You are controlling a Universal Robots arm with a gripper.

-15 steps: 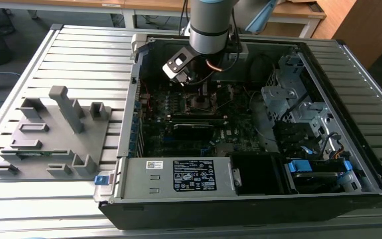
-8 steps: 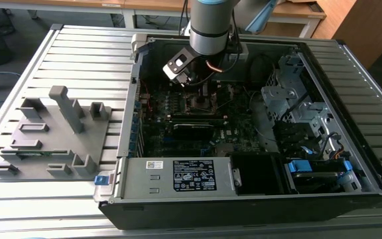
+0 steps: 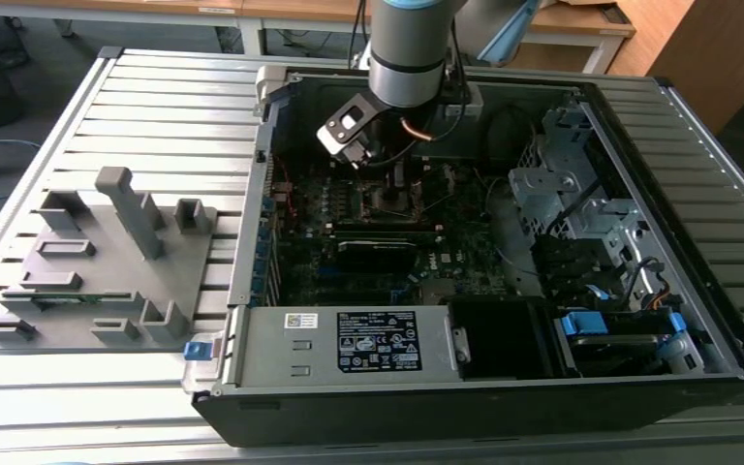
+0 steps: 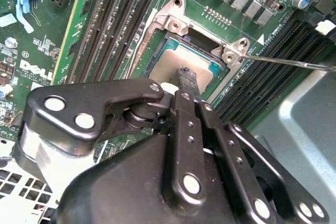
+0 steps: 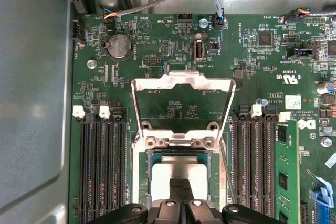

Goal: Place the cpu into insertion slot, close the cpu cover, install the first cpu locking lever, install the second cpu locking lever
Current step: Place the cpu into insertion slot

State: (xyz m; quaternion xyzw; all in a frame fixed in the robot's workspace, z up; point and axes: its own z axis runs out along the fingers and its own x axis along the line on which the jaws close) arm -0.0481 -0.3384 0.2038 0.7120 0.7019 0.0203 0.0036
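Well off to the exterior view's left of the insertion slot, a grey parts fixture sits on the slatted table, outside the open computer case. The gripper hangs over the slot, jaws together with nothing visible between them, its tips at the cpu's top. The cpu lies flat inside the slot, so I judge the first step done or very nearly so. The cpu cover stands swung open from its hinge at the slot's far edge, bare board showing through its cut-out, so closing it is left to do. A thin locking lever juts free just beside the slot, unlatched, and both lever steps look undone. To the exterior view's right of the slot are the silvery drive cages.

I cannot tell whether the fingertips touch the cpu or hover just above it. The gripper's body hides the slot's near edge in both wrist views. I cannot make out the second lever.
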